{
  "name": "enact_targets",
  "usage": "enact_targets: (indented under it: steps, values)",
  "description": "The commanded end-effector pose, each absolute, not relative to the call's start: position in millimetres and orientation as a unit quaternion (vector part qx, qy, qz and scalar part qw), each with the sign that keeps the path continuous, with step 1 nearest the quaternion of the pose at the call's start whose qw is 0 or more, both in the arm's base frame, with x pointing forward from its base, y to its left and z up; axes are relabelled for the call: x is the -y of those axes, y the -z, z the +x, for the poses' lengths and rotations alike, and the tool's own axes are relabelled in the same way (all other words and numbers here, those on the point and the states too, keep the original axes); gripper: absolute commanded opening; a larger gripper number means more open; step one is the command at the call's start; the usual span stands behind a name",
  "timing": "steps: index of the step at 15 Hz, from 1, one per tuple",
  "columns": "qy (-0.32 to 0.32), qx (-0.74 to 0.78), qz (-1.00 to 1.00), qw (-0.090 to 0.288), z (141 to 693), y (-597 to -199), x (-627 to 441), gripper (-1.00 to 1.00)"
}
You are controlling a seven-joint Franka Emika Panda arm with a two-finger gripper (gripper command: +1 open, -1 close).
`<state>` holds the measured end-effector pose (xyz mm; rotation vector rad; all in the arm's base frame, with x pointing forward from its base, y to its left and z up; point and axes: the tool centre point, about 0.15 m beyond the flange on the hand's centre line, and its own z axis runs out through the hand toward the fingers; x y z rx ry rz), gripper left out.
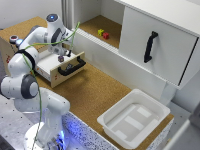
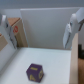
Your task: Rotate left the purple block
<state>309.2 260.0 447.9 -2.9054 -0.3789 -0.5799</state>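
Note:
The purple block (image 1: 60, 58) is a tiny dark cube lying on the white floor of an open drawer (image 1: 47, 65) at the exterior view's left. In the wrist view the purple block (image 2: 34, 71) lies on the white floor, away from the fingers (image 2: 73, 27). My gripper (image 1: 64, 51) hovers just above the drawer, close over the block. In the wrist view the gripper (image 2: 39, 42) is open and empty, its jaws spread wide and touching nothing.
The drawer has a black handle (image 1: 71, 67) on its wooden front. A yellow-green block (image 1: 100, 32) and a red block (image 1: 106, 35) sit on the cabinet shelf behind. A white bin (image 1: 135, 117) stands at the front right. A cabinet door with a black handle (image 1: 150, 46) covers the cabinet's right side.

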Motion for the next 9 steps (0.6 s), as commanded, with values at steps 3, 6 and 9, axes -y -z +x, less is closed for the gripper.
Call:
enact_targets:
  steps: [3,6,9]
  values:
    - [0.066,0.047,-0.997,0.015,319,-395,-316,1.0]
    - [0.045,0.003,-0.999,0.027,328,-379,-324,1.0]
    - [0.051,-0.03,-0.998,0.015,342,-371,-326,1.0]
